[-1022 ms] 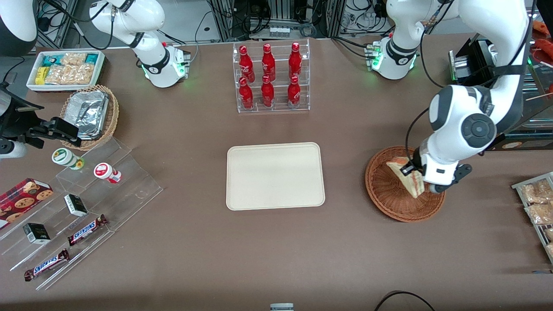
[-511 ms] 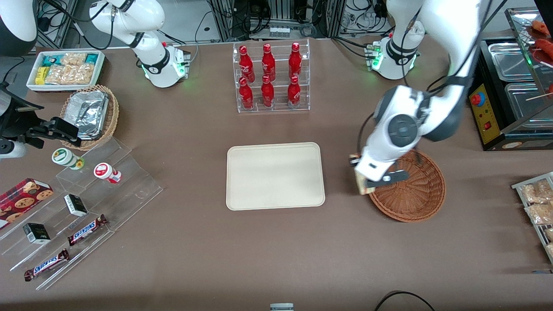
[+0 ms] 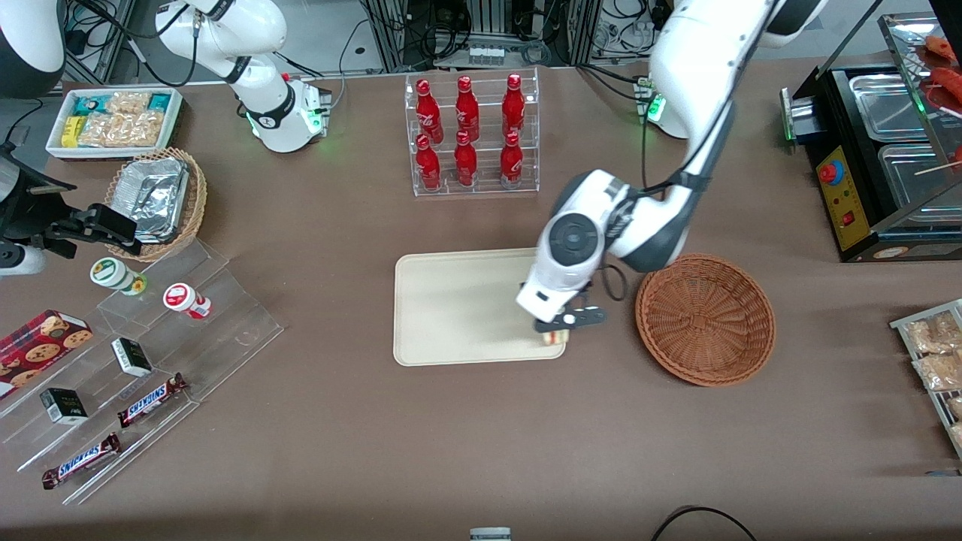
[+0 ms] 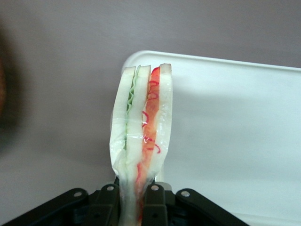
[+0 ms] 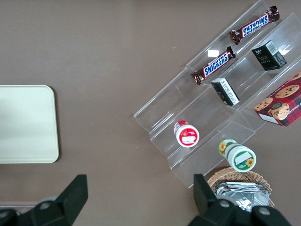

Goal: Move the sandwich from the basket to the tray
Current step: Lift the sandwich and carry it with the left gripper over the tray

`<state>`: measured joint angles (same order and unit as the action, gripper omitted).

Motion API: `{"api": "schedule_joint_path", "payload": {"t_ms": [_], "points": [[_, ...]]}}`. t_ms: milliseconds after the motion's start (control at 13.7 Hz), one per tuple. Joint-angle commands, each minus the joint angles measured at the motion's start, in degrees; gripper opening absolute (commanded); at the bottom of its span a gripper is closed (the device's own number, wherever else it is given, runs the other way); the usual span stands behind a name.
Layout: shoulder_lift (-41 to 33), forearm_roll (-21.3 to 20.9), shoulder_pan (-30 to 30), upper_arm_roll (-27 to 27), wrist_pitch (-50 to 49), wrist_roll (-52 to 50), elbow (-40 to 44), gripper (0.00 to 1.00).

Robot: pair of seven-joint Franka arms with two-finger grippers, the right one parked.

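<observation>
My left gripper (image 3: 555, 330) hangs over the corner of the cream tray (image 3: 458, 308) that lies nearest the front camera and the basket. It is shut on the sandwich (image 4: 141, 136), a plastic-wrapped wedge of pale bread with green and red filling, pinched at its narrow end between the two black fingers (image 4: 153, 202). In the front view only a small bit of the sandwich (image 3: 554, 338) shows under the wrist. The reddish-brown wicker basket (image 3: 705, 318) stands beside the tray toward the working arm's end, with nothing in it. The tray's rounded corner (image 4: 141, 59) shows just past the sandwich.
A clear rack of red bottles (image 3: 470, 135) stands farther from the front camera than the tray. Toward the parked arm's end are a clear stepped display (image 3: 150, 353) with snacks, a tan basket of foil containers (image 3: 154, 199) and a white snack bin (image 3: 113, 120). A food warmer (image 3: 879, 150) stands at the working arm's end.
The gripper has lifted the sandwich out of the basket and carried it sideways to above the tray's corner. The basket now holds nothing.
</observation>
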<state>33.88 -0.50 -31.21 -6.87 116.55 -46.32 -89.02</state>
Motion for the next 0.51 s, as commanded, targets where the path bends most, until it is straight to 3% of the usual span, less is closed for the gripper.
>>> {"api": "schedule_joint_path", "payload": {"t_ms": [0,438], "points": [[5.91,0.40,-3.67,0.55,-1.33,-4.29,8.31,0.00],[12.25,1.29,-8.42,0.54,1.21,-9.04,15.01,0.00]]}}
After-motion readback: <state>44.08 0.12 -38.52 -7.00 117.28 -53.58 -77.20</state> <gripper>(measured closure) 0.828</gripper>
